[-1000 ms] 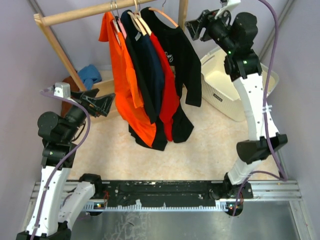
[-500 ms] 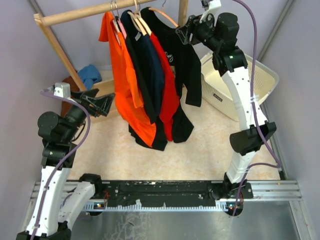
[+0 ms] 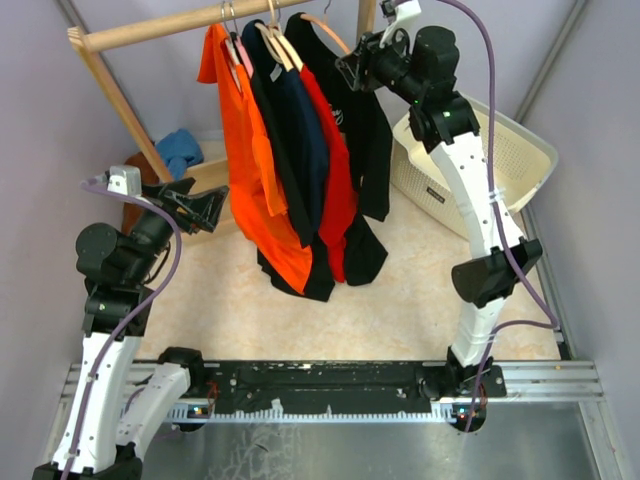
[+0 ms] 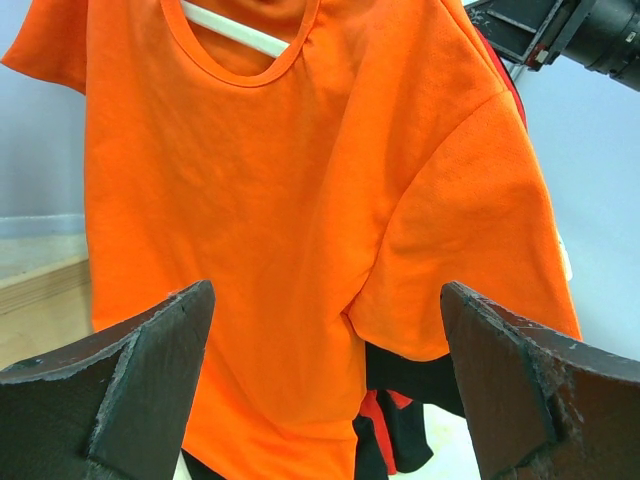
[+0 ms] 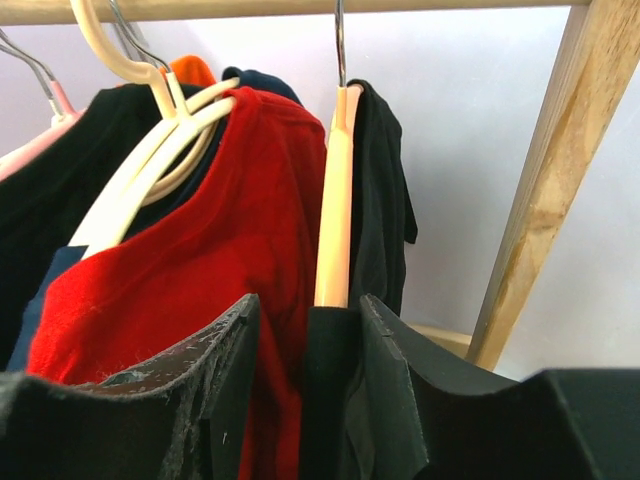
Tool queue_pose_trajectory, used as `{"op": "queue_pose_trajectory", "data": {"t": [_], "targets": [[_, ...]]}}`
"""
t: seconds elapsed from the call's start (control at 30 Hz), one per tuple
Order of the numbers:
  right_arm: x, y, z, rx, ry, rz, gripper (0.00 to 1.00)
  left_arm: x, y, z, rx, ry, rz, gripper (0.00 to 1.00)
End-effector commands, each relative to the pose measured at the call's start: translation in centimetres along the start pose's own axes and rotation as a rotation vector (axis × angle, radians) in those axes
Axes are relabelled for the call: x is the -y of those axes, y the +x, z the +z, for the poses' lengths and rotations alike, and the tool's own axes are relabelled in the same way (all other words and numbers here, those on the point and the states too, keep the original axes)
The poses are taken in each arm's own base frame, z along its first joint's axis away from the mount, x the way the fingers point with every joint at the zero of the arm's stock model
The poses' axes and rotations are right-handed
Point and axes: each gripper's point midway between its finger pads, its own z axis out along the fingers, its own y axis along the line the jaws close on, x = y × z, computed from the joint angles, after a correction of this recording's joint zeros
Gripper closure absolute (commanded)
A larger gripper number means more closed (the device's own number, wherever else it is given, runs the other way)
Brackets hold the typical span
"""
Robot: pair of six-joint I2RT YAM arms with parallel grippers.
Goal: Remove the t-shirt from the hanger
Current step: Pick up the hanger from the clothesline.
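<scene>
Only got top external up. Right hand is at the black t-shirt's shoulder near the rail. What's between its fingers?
Observer: In the right wrist view, the right hand straddles the shoulder of the black t-shirt. The arm of its peach hanger runs down into the gap.
Operator: Clamped?
Observer: Cannot tell. The finger on that view's right looks to be against the cloth. A strip of the red t-shirt shows beside the other finger.
Operator: Left hand?
Observer: In the left wrist view, the left hand is wide open and holds nothing. It is aimed at the chest and sleeve of the orange t-shirt.
</scene>
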Motion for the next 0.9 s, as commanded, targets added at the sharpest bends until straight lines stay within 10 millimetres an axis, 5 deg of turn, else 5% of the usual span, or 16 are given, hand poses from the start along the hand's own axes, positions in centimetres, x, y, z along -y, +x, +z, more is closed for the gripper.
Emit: {"op": "queue_pose_trajectory", "data": {"t": [0.0,0.43,0.57,0.87], "targets": [[-0.4,-2.3,0.0,0.061,0.007,-0.03,0.56,0.4,-1.3,-0.3,0.032,0.004,0.026,0.0],[-0.1,-2.1,0.5,0.07,0.028,-0.022,0.75,0.4,-1.1,-0.2,0.029,0.007,0.026,0.0],[0.1,-2.3,0.5,0.083,0.053,-0.021,0.99,0.5,-1.1,-0.2,0.031,0.013,0.022,0.0],[-1.1,-6.5,-1.0,0.248,0.069,-0.037,1.0,2.5,-2.1,-0.6,0.065,0.105,-0.012,0.0]]}}
